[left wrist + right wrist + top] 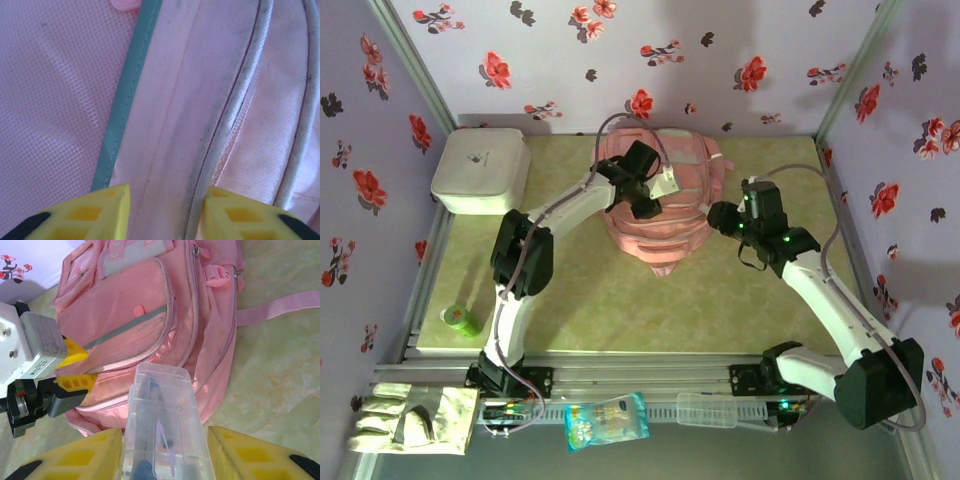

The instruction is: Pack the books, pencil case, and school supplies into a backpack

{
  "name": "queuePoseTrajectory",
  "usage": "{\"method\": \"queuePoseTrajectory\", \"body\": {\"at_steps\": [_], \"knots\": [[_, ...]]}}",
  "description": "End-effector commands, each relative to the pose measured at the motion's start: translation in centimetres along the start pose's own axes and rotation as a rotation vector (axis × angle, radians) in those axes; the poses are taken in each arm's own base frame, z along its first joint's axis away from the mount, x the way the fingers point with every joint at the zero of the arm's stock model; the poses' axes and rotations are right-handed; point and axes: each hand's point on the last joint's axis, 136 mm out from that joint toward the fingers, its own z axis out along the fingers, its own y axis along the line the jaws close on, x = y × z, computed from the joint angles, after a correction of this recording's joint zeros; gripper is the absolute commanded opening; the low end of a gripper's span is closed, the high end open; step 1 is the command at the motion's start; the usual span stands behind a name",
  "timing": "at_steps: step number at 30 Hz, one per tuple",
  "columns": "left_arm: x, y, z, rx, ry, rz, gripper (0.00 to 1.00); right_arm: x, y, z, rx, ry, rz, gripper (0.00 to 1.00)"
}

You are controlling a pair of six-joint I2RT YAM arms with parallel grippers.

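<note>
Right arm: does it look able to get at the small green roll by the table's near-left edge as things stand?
Probably not. The right end effector is shut on a clear plastic box, and the small green roll lies far left, beyond the left arm.

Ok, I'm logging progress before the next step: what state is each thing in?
backpack: lying front up, front pocket looks zipped.
left hand: astride a backpack seam, grip unclear.
right hand: shut on the clear case.
white box: lid shut.
green roll: outside the backpack.
</note>
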Motion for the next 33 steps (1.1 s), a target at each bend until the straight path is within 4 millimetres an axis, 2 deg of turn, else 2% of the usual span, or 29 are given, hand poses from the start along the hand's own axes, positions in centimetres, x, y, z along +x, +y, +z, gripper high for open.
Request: {"method": "queuePoseTrajectory", "body": {"at_steps": [1, 6, 19, 24, 27, 33], "knots": [[-2.1, 3.4, -3.0, -0.145, -0.087, -0.013, 0.33, -0.7, 0.1, -0.8, -0.024, -0.037, 0.042, 0.44], [-2.1, 3.9, -3.1, -0.158, -0.085, -0.051, 0.20, -0.6, 0.6, -0.5, -0.067, -0.027, 0.078, 0.44], [-2.4, 3.4, -3.4, -0.104, -0.104, -0.118, 0.02, -0.1, 1.6, 1.5, -0.126, 0.014, 0.048, 0.45], [-4.2, 3.1, -5.3, -0.069, -0.178, -0.170, 0.00, -0.2, 1.7, 2.3, -0.131, 0.012, 0.003, 0.45], [-5.2, 3.1, -6.6, -0.056, -0.217, -0.203, 0.00, -0.6, 2.7, 2.4, -0.178, -0.003, -0.043, 0.46], [-7.7, 3.3, -10.6, -0.032, -0.327, -0.297, 0.00, -1.5, 4.2, 2.7, -0.231, -0.016, -0.100, 0.45]]}}
